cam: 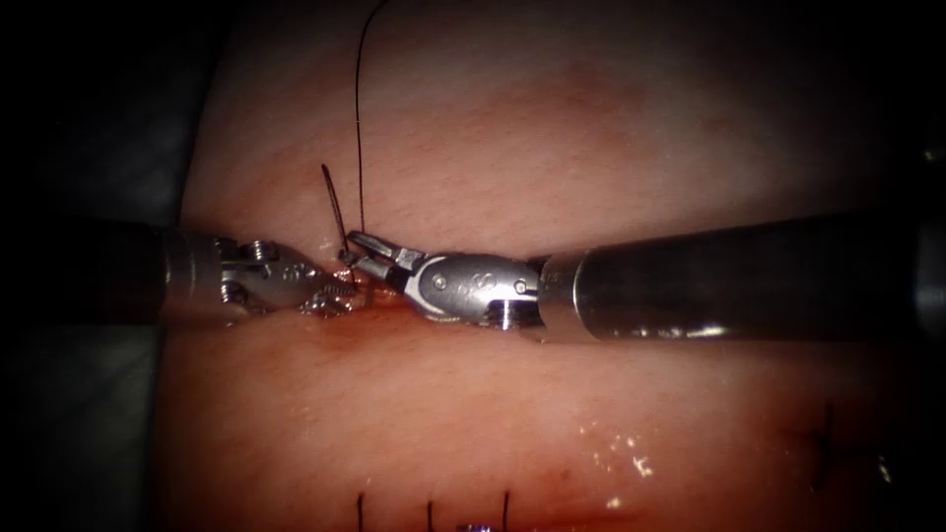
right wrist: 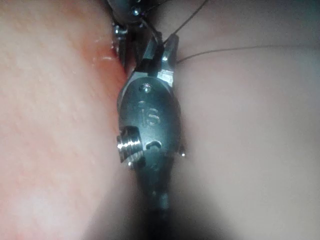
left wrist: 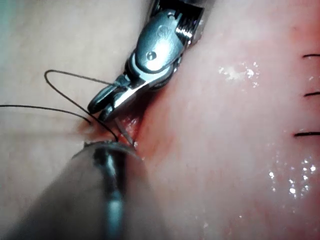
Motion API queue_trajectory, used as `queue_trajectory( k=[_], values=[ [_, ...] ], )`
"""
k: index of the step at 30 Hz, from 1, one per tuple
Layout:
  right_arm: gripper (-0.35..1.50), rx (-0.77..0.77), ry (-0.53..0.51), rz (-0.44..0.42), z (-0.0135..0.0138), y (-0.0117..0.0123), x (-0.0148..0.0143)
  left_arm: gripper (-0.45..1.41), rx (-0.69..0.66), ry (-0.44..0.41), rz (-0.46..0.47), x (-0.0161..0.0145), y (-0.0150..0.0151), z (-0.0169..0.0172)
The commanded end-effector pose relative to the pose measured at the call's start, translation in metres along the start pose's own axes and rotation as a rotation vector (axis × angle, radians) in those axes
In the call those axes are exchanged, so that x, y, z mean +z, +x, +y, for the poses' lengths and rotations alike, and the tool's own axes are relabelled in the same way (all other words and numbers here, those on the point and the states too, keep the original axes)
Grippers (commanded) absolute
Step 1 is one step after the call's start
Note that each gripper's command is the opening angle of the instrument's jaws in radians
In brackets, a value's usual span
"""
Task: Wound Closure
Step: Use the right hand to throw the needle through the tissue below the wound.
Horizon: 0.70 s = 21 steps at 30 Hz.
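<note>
Tissue (cam: 552,128) of pale pork belly spreads under both tools, with the cut (cam: 379,300) running across it as a reddened seam where the two tips meet. The right tool (cam: 357,246) comes in from the endoscope view's right, its jaws slightly parted at the tips and closing around the thread (cam: 361,118) just where that strand meets the tissue; whether they actually grip it cannot be told. From those jaws the thread rises straight up and away over the far side of the tissue, and a second, shorter dark strand (cam: 333,197) stands up just beside it, toward the left tool. The left tool (cam: 340,296) lies opposite, its tip touching the wet edge of the cut directly under the right tool's jaws; how its jaws stand cannot be told. In the left wrist view the right tool (left wrist: 102,107) shows its two jaws a little apart, with the thread (left wrist: 65,75) looping out from them and another length running off over the pale tissue (left wrist: 225,165). A thin pale sliver (left wrist: 127,132) that may be the needle pokes from the red fluid (left wrist: 150,135) just beyond those jaws, too small to be sure. Right wrist view shows the right tool (right wrist: 162,52) with thread (right wrist: 225,50) leaving its tips. Finished stitches (cam: 430,512) sit well apart from both tools.
</note>
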Motion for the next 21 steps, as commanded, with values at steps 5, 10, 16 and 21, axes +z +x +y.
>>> queue_trajectory(
  k=[5,10,16,21],
  values=[
    [-0.35,0.037,-0.002,0.001,0.0001,0.0001,0.0007,0.14,-0.052,0.128,0.201,-0.0037,0.0012,0.0007],
    [-0.35,0.046,0.006,-0.026,0.0005,0.0001,0.0008,0.1,-0.04,0.174,0.247,-0.0062,0.0017,0.0028],
    [-0.35,0.107,0.004,-0.058,0.0015,-0.0002,0.0012,0.0,-0.027,0.198,0.245,-0.0055,0.002,0.0062],
    [-0.35,0.234,0.024,-0.076,0.0023,-0.0004,0.0017,-0.08,-0.012,0.192,0.256,-0.003,0.0017,0.0086]
  ],
)
